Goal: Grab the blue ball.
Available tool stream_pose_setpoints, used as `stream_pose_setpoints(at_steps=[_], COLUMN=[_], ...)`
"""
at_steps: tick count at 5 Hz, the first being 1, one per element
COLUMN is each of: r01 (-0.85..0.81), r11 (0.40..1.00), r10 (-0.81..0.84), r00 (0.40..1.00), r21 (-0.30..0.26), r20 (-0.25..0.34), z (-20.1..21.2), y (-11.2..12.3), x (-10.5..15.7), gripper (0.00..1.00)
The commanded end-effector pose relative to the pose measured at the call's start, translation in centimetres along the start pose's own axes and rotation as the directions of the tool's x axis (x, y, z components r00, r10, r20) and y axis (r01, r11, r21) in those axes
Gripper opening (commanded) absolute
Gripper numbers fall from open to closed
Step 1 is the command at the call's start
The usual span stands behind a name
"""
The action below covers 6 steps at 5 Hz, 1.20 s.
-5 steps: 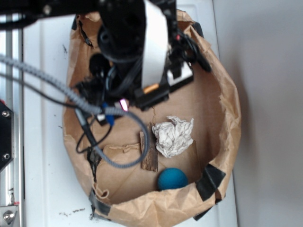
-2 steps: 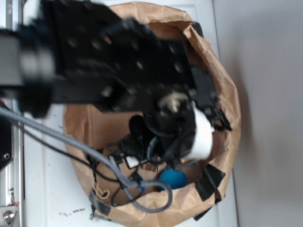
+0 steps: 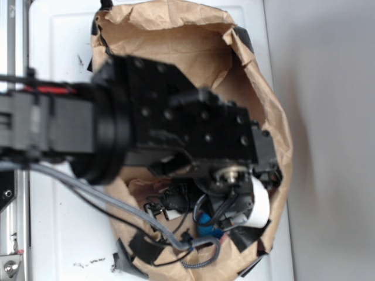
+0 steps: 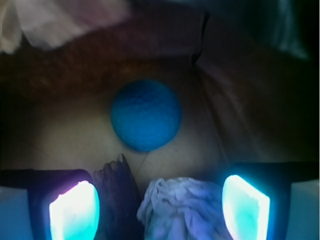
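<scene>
The blue ball (image 4: 146, 115) lies on the brown paper floor of the bag, at the centre of the wrist view, just beyond my fingertips. My gripper (image 4: 160, 210) is open, its two glowing pads (image 4: 74, 212) spread wide with nothing held. Between the pads, lower in the frame, lie the crumpled white paper wad (image 4: 182, 207) and the dark bark-like wood piece (image 4: 117, 195). In the exterior view my black arm (image 3: 193, 134) reaches down into the bag's near right corner, and only a sliver of the blue ball (image 3: 208, 224) shows under it.
The brown paper bag (image 3: 176, 35) has tall crumpled walls with black tape at the rim. Its wall rises close behind the ball (image 4: 240, 75). Grey and black cables (image 3: 146, 219) hang into the bag's front. A white surface (image 3: 58, 52) surrounds the bag.
The arm has swung from the back of the bag to its front right corner and lowered over the ball. It now hides the wad and the wood piece in the exterior view.
</scene>
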<state>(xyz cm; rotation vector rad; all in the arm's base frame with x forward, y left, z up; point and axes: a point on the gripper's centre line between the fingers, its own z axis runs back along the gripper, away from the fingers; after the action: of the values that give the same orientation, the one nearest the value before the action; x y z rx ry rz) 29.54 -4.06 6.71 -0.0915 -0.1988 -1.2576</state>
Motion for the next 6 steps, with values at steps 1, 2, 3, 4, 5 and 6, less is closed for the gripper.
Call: stream_pose_setpoints(at_steps=[1,2,3,4,5,6], r01=[0.094,0.151,0.156,0.176,0.176,0.176], r11=[0.995,0.988,0.988,0.984,0.984,0.984], r10=[-0.092,-0.145,-0.153,-0.175,-0.175,-0.175], r00=[0.994,0.976,0.963,0.963,0.963,0.963], r21=[-0.020,-0.028,0.004,0.013,0.013,0.013], r20=[0.059,0.163,0.220,0.206,0.206,0.206], z=[-1.5,-1.6,-2.4,-2.4,-2.4,-2.4], y=[-0.7,0.5,0.1,0.0,0.0,0.0], x=[2.7,2.6,3.3,3.1,3.1,3.1], gripper=[1.00,1.00,1.00,1.00,1.00,1.00])
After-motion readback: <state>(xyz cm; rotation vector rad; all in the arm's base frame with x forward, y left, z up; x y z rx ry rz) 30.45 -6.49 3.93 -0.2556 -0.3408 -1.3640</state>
